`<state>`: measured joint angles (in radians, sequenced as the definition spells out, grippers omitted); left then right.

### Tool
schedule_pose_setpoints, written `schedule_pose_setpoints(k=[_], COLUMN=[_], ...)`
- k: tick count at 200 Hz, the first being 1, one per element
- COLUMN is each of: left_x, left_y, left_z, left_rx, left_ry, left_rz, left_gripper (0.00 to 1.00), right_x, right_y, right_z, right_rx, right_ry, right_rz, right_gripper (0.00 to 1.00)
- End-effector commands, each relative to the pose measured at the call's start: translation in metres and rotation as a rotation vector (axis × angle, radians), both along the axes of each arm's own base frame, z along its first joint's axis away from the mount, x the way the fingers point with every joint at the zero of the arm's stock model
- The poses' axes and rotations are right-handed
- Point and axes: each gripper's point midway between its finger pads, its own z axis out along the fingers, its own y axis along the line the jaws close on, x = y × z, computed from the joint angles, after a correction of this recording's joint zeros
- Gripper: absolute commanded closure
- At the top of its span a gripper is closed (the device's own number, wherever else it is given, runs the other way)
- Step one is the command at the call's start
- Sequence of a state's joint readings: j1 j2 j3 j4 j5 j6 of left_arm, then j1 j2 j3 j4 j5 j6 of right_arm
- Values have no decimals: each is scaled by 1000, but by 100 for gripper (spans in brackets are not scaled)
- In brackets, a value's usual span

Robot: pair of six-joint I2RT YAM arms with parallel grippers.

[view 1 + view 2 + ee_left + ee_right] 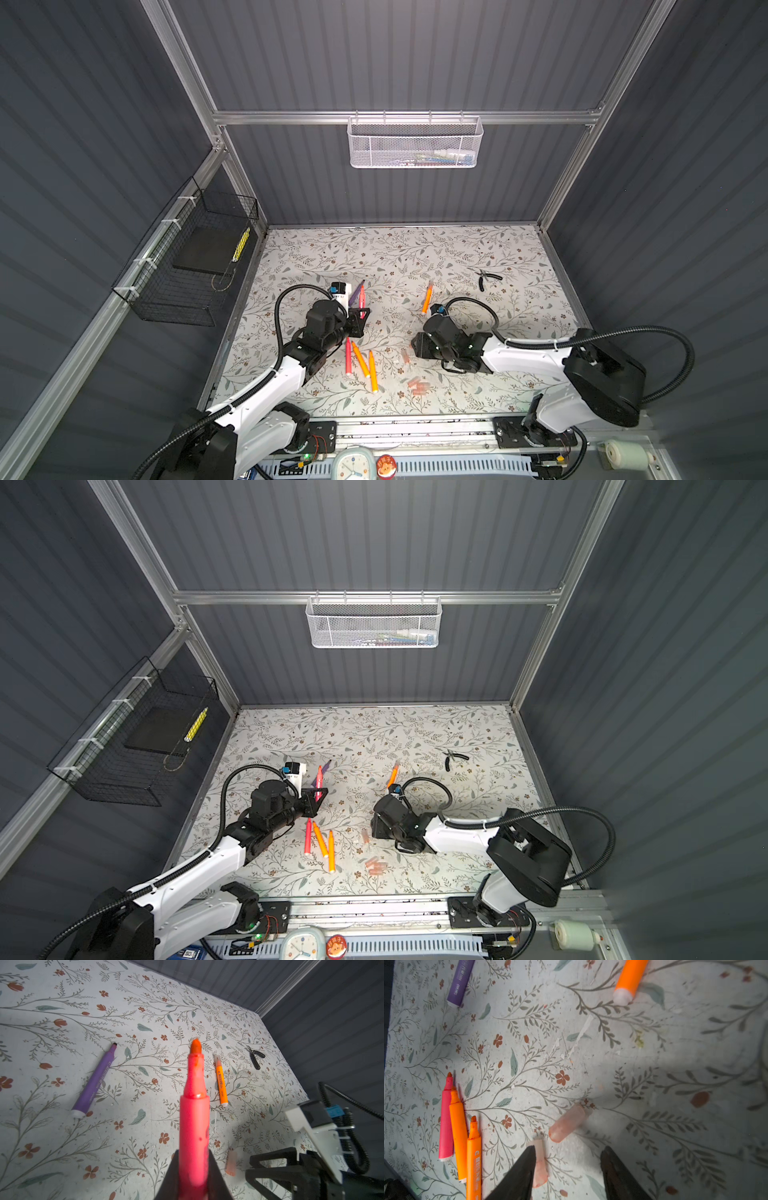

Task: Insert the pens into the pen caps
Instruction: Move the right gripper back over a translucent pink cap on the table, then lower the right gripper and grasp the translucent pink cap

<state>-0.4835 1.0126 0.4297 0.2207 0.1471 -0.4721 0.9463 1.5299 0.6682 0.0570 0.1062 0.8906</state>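
Jaws of the left gripper (193,1160) pinch a red-pink plastic marker pen (194,1124) by its barrel, bare tapered tip out, above the floral-patterned table (52,1028), where a purple marker pen (94,1082) and an orange marker pen (221,1084) lie apart. Jaws of the right gripper (569,1152) stand spread with nothing between them, low over two short translucent pinkish pen caps (568,1123), one just beside a finger. Another red-pink pen (348,359) and two orange pens (360,360) lie side by side near the left arm.
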Motion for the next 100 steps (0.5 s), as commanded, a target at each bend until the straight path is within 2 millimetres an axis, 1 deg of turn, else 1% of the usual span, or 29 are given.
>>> schedule_pose_setpoints(k=[1,38,64,100], left_x=[-5,-7,-6,-6], left_y=[0,2,3,3], left_z=[11,9,12,7], left_rx=[-2,1,4,14], left_ry=[-41,-40,-44,-38], left_rz=[-14,-10,-3,-5], left_gripper=[100,100,100,100], right_x=[0,6,10,15], right_y=[10,15,17,21], right_z=[-5,-12,-18,-24], right_rx=[-12,-27,-70,-105], right_ry=[29,31,40,46], right_rz=[17,11,10,12], right_gripper=[48,48,48,51])
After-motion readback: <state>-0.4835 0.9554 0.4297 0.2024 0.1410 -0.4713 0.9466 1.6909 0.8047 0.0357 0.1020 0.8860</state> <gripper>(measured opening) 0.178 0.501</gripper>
